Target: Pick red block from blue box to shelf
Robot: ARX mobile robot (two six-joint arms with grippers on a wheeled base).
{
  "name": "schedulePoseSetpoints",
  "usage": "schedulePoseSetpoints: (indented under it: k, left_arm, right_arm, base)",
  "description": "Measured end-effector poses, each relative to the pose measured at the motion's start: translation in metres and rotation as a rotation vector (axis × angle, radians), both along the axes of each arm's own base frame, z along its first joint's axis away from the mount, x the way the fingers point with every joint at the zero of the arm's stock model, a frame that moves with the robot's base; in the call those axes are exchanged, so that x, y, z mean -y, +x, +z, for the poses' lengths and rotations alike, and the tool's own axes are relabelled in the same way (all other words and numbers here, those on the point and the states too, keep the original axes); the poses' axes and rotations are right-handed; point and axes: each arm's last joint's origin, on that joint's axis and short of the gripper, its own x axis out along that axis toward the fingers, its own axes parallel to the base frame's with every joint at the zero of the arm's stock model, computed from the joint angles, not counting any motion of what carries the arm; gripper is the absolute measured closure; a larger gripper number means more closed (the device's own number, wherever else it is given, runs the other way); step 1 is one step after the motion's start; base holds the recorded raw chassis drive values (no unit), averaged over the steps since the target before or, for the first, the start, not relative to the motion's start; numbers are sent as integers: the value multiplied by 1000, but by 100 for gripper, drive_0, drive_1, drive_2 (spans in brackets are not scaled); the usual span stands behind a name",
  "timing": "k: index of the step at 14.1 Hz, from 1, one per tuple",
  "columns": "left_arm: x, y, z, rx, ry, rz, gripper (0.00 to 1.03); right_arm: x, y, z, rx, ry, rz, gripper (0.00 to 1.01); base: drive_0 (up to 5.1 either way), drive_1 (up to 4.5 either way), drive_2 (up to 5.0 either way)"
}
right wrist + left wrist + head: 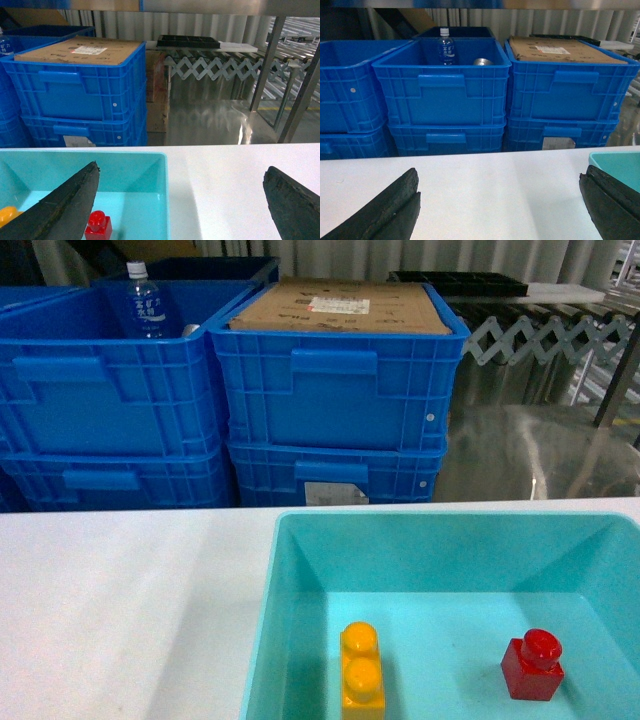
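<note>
Since neither arm shows in the head view, the pincers are read from the wrist views alone.

Head view, contents: one red block and one orange-yellow two-stud brick lie well apart on the floor of the blue box, which sits on the white surface.
Head view, background: four dark blue crates in two stacks of two; one water bottle in the upper left crate, one cardboard sheet on the upper right.

Left wrist view, pincer: the left pincer stands wide with nothing between its pads, over bare surface; only a corner of the box shows, just past its right pad.
Left wrist view, count: a bottle and a metal can in the crate straight ahead.

Right wrist view, pincer: the right pincer is also spread wide and holds nothing.
Right wrist view, block: it sits low and just inside the left pad, near the box's right wall, stud up.
Right wrist view, shelf: steel posts rise beyond and to the right.

Step in hand: reaching for the block, I judge, not yet grasped.
Doing it well: the right pincer is nearer; shift it left until the block is centred, descend clear of the box wall, and close across the flat sides below the stud.
</note>
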Motion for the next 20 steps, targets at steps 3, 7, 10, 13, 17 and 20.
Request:
schedulePoseSetpoints:
  k: [3, 7, 10, 13, 17, 20]
  left_arm:
    - [0, 0, 0, 0, 0, 0, 5]
    - [0, 0, 0, 0, 0, 0, 5]
    - [0, 0, 0, 0, 0, 0, 5]
    - [0, 0, 0, 0, 0, 0, 5]
    - [0, 0, 0, 0, 0, 0, 5]
    - [0, 0, 0, 0, 0, 0, 5]
  right_arm:
    - [0, 0, 0, 0, 0, 0, 3]
    - [-11, 20, 17, 49, -18, 66, 3]
    - [-32, 61, 44, -18, -1, 137, 3]
    - [-62, 100, 25, -261, 18, 181, 3]
    - [-98, 147, -2, -432, 15, 170, 3]
    - [-120, 177, -12, -454, 21, 121, 3]
  base:
    - [0, 0, 0]
    - [0, 0, 0]
    - [0, 0, 0]
    - [0, 0, 0]
    - [0, 0, 0]
    - [0, 0, 0]
